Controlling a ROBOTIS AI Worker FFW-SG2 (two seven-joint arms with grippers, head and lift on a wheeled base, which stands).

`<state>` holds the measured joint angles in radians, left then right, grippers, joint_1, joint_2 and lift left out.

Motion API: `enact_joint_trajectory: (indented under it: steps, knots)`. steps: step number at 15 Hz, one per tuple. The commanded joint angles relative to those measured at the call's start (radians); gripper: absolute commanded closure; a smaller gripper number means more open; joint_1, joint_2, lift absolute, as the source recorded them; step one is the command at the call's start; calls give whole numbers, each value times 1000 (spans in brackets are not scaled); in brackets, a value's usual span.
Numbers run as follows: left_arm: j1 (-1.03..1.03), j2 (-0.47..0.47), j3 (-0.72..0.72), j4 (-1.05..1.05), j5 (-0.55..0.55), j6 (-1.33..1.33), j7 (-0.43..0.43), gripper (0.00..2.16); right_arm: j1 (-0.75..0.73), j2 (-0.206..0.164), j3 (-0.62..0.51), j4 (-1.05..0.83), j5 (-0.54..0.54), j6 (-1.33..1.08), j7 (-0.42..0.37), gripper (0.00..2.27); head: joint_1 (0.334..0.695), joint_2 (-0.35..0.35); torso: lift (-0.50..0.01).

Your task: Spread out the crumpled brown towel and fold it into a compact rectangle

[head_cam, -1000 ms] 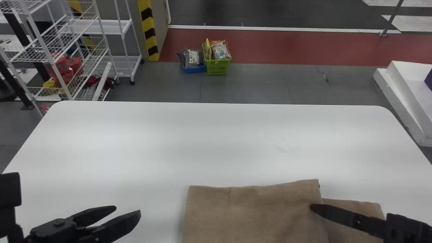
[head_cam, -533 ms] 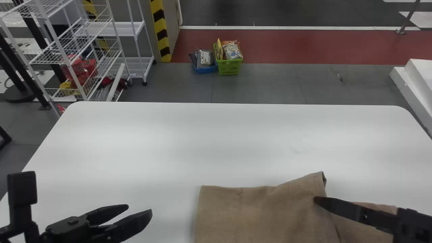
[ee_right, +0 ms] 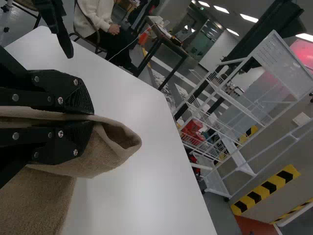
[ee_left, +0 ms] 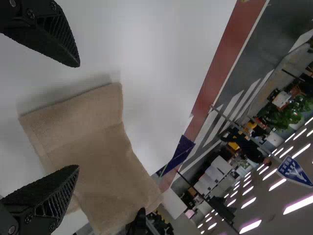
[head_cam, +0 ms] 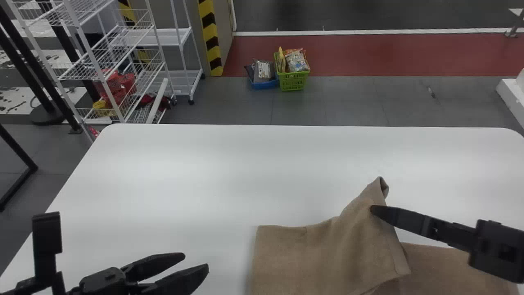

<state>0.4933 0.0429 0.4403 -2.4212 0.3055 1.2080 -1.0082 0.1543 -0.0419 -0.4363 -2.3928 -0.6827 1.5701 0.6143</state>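
White wire rack (head_cam: pixel 95 62) held red packs (head_cam: pixel 123 86). Left end effector (head_cam: pixel 195 262): fingers spread, over the white tabletop (head_cam: pixel 204 172), left of the towel. Striped pillar (head_cam: pixel 210 30) stood beyond. Blue basket (head_cam: pixel 264 85) contained silver and dark packets (head_cam: pixel 264 69); just beside it, green basket (head_cam: pixel 293 82) contained printed bags (head_cam: pixel 297 61). Floor (head_cam: pixel 344 98) was grey, with a red band (head_cam: pixel 368 53) farther off. Towel (head_cam: pixel 303 262) lay on the tabletop's robot side, partly folded, one corner raised. Right end effector (head_cam: pixel 371 209) pinched towel near that corner.
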Motion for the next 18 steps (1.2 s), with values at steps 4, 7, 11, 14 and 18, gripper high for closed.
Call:
enact_joint_trajectory:
  steps: [4, 7, 11, 14, 18]
  knots:
    - [7, 0, -64, -24, 17, 0, -30, 80, 21, 14, -21, -46, -31, 2, 1, 1001, 695, 59, -127]
    - [7, 3, -112, -32, 12, 0, -49, 80, 37, 14, -94, -57, -92, 2, 1, 1001, 695, 26, -127]
    - [16, 6, -149, -52, -14, -3, -70, 80, 33, 19, -131, -75, -135, 2, -10, 1001, 695, -56, -127]
    - [24, 11, -187, -52, -45, -3, -69, 80, 31, 25, -150, -75, -158, 2, -11, 1001, 695, -83, -127]
    - [22, 14, -196, -52, -57, -3, -61, 83, 54, 25, -263, -91, -261, 2, -13, 1001, 695, -117, -127]
